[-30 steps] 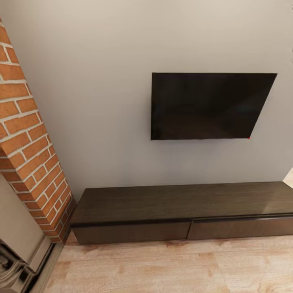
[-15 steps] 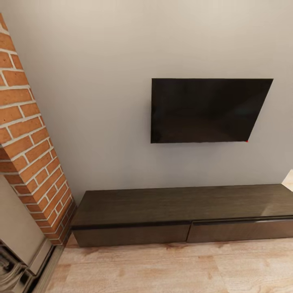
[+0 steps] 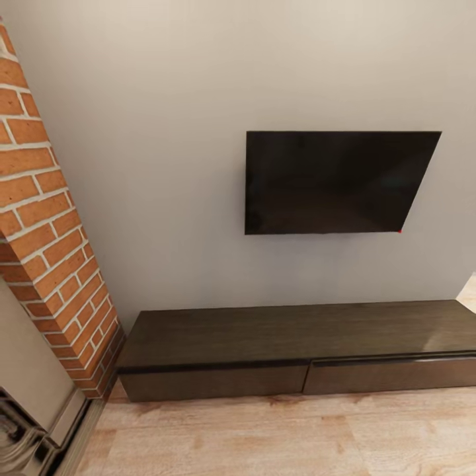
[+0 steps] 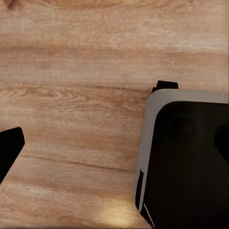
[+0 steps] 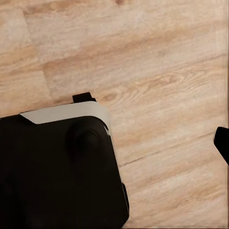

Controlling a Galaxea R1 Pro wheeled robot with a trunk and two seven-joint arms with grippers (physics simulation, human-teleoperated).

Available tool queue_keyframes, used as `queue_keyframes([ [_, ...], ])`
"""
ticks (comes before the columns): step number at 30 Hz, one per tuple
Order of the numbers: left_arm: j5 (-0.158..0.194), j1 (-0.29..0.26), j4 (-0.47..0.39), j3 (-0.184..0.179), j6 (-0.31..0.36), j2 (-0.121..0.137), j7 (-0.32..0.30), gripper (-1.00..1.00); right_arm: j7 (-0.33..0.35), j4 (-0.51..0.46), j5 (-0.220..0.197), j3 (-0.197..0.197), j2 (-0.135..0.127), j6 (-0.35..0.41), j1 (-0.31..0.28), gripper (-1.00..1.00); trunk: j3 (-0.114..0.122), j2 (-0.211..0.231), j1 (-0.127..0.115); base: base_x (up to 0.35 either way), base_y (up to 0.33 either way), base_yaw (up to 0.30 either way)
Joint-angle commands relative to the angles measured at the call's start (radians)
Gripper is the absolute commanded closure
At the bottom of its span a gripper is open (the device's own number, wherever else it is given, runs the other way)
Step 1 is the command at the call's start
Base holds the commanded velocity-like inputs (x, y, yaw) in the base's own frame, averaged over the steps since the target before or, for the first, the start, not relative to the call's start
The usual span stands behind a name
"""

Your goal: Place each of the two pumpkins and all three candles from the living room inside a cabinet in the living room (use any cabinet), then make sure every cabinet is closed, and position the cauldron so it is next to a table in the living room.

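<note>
Head view: the cabinet (image 3: pixel 291 350), long, low and dark, stands on the wood floor (image 3: pixel 264 436) against a pale wall (image 3: pixel 165 165), both drawer fronts flush and shut. A black TV (image 3: pixel 334 182) hangs above it; a brick column (image 3: pixel 46 231) rises just beside its end.

Left wrist view: bare floor planks and the grey-edged black corner of the robot base (image 4: pixel 186 157). One dark fingertip (image 4: pixel 8 150) enters at the frame edge; whether the fingers are spread cannot be told.

Right wrist view: the same base (image 5: pixel 57 167) on planks, with one fingertip (image 5: pixel 222 140) at the edge; finger spacing likewise cannot be told.
</note>
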Motion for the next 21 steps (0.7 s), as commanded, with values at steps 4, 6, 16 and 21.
queue_keyframes([
  [4, 0.006, 0.004, 0.000, -0.009, -0.001, -0.007, 0.003, -1.00, -0.008, 0.004, -0.055, 0.005, -0.004, 0.029, -0.001, -1.00, 0.011, 0.027, -0.015, 0.000, 0.000, 0.000],
  [6, 0.007, 0.006, 0.000, -0.009, 0.000, -0.014, 0.003, -1.00, -0.018, 0.003, -0.081, 0.004, -0.009, 0.039, 0.000, -1.00, 0.017, 0.041, -0.023, 0.000, 0.000, 0.000],
  [16, 0.008, 0.029, 0.000, -0.009, 0.004, -0.032, 0.003, -1.00, 0.016, 0.000, -0.100, 0.004, -0.015, 0.043, 0.012, -1.00, 0.049, 0.111, -0.061, 0.000, 0.000, 0.000],
  [21, 0.008, 0.041, 0.000, -0.009, 0.004, -0.033, 0.001, -1.00, 0.131, 0.001, -0.101, 0.004, -0.020, 0.048, 0.020, -1.00, 0.064, 0.146, -0.080, 0.000, 0.000, 0.000],
])
